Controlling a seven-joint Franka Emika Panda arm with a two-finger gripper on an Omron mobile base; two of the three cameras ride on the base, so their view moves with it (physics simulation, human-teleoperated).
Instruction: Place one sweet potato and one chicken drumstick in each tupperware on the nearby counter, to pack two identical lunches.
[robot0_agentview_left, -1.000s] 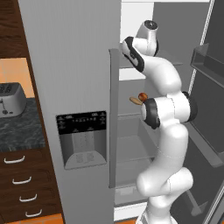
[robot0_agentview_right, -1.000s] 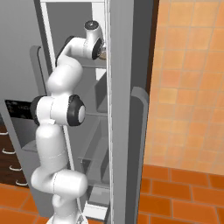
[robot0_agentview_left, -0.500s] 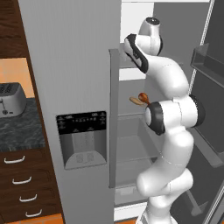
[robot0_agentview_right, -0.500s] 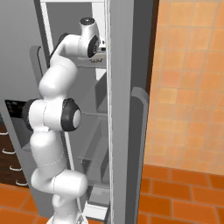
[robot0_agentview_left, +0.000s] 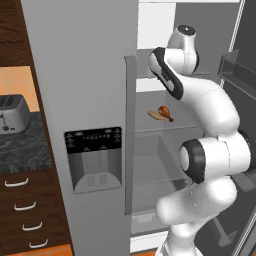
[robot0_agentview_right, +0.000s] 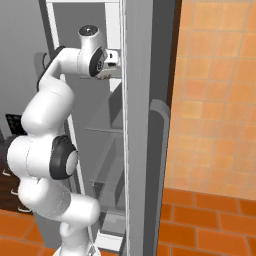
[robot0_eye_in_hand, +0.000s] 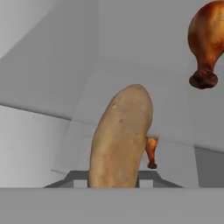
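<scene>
In the hand view a tan sweet potato (robot0_eye_in_hand: 120, 138) stands up between the fingers of my gripper (robot0_eye_in_hand: 111, 177), which is shut on it inside the open fridge. One chicken drumstick (robot0_eye_in_hand: 208, 41) lies at the upper right. A second drumstick (robot0_eye_in_hand: 151, 151) peeks out behind the potato. From the left base a drumstick (robot0_agentview_left: 165, 112) shows on a fridge shelf with a tan oblong thing (robot0_agentview_left: 155, 115) beside it. My hand (robot0_agentview_right: 111, 61) reaches behind the fridge door edge. The counter (robot0_agentview_left: 25, 150) lies to the left. The tupperware is out of view.
The grey fridge door (robot0_agentview_left: 90, 125) with its dispenser panel stands left of the arm, and another door edge (robot0_agentview_right: 142, 125) stands to its right. A silver toaster (robot0_agentview_left: 12, 112) sits on the counter over dark drawers (robot0_agentview_left: 22, 220). Orange tiled wall and floor lie at the right.
The gripper has closed on the sweet potato. The arm's elbow has dropped lower.
</scene>
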